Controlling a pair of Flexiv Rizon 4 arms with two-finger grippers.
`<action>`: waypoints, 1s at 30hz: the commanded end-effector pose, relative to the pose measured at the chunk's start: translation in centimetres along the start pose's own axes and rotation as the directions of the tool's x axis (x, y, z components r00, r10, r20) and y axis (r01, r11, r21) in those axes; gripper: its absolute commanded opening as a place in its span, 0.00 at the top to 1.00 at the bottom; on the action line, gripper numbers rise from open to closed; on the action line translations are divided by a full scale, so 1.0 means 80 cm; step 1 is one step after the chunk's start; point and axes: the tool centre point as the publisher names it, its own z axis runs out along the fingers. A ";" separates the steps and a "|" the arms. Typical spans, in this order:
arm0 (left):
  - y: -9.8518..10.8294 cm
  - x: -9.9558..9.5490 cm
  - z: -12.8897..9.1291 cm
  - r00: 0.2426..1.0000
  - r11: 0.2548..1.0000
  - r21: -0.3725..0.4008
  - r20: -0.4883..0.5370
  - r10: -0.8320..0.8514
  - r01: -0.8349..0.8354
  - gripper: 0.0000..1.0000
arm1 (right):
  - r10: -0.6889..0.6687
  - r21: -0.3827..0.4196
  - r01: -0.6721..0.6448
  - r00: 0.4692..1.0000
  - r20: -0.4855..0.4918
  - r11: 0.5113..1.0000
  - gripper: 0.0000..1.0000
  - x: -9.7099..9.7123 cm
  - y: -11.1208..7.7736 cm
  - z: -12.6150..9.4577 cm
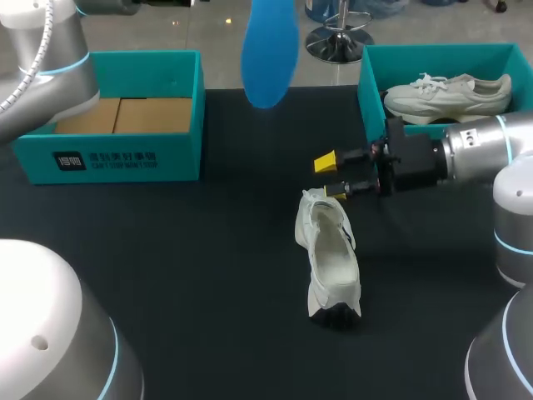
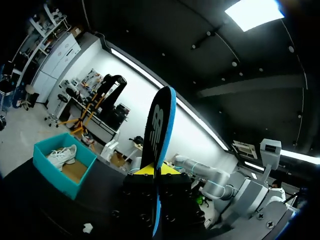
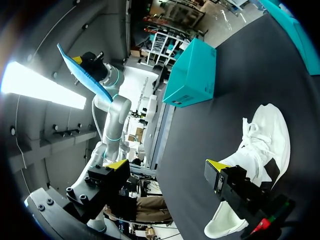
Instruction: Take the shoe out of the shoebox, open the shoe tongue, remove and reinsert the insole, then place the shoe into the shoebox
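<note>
A white shoe (image 1: 329,258) lies on the black table, opening up, its dark heel toward the front edge. My right gripper (image 1: 331,177) hovers open just behind the shoe's toe; in the right wrist view the shoe (image 3: 257,150) lies beside and under one finger of that gripper (image 3: 167,167), with nothing between the fingers. High above the table's back hangs a blue insole (image 1: 269,50). In the left wrist view my left gripper (image 2: 155,170) is shut on the insole (image 2: 159,125), which stands upright on edge.
A teal shoebox (image 1: 112,154) with a brown cardboard base stands at the back left. A second teal shoebox (image 1: 371,79) at the back right holds another white shoe (image 1: 447,93). My right arm (image 1: 483,146) reaches in over that box's front edge.
</note>
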 end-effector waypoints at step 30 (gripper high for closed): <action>0.060 0.026 -0.029 0.829 0.832 -0.054 0.069 0.555 -0.552 1.00 | 0.001 -0.001 -0.001 1.000 0.004 1.000 0.00 0.000 0.000 0.002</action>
